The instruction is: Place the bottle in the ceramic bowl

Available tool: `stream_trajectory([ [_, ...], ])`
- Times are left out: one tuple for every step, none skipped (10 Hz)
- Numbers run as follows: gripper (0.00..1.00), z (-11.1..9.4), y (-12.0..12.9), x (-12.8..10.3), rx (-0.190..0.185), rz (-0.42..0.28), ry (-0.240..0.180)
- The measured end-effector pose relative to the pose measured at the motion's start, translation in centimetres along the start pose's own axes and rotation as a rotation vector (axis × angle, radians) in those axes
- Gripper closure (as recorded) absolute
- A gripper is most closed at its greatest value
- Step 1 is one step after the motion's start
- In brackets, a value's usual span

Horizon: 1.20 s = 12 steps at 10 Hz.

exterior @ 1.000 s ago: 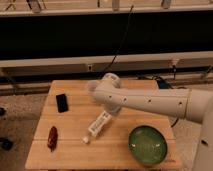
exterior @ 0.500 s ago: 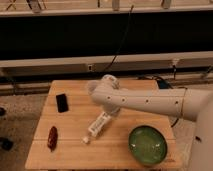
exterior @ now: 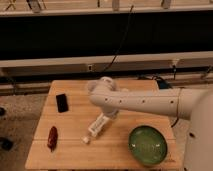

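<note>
On the wooden surface [exterior: 70, 150], the green ceramic bowl [exterior: 147, 145] sits at the front right, and the bottle [exterior: 98, 127] lies on its side near the middle, apart from it, cap toward the front-left. The tool [exterior: 110, 116] is down at the bottle's far end, and I cannot tell whether it is spread or closed. Taken so near one end, the bottle could swing or slip out during the lift, or clip the bowl's rim.
</note>
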Motion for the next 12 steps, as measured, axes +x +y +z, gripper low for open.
stream_trajectory([
  [0.99,0.1,0.1,0.1,-0.005,-0.008,0.005],
  [0.99,0.2,0.1,-0.1,-0.024,-0.029,0.006],
  [0.99,0.2,0.0,-0.4,-0.03,-0.037,0.002],
  [0.99,0.2,0.1,-0.3,-0.03,-0.036,0.003],
  [0.99,0.4,0.2,-0.4,-0.032,-0.035,0.003],
  [0.99,0.4,0.0,-0.7,-0.033,-0.038,0.003],
  [0.99,0.4,0.0,-0.7,-0.036,-0.039,0.003],
  [0.99,0.5,0.1,-0.9,-0.042,-0.042,0.001],
  [0.99,0.7,0.1,-1.2,-0.049,-0.047,0.0],
  [0.99,0.8,0.0,-1.4,-0.053,-0.051,0.001],
  [0.99,0.8,-0.1,-1.7,-0.056,-0.055,0.001],
  [0.99,1.0,-0.1,-1.9,-0.061,-0.058,0.0],
])
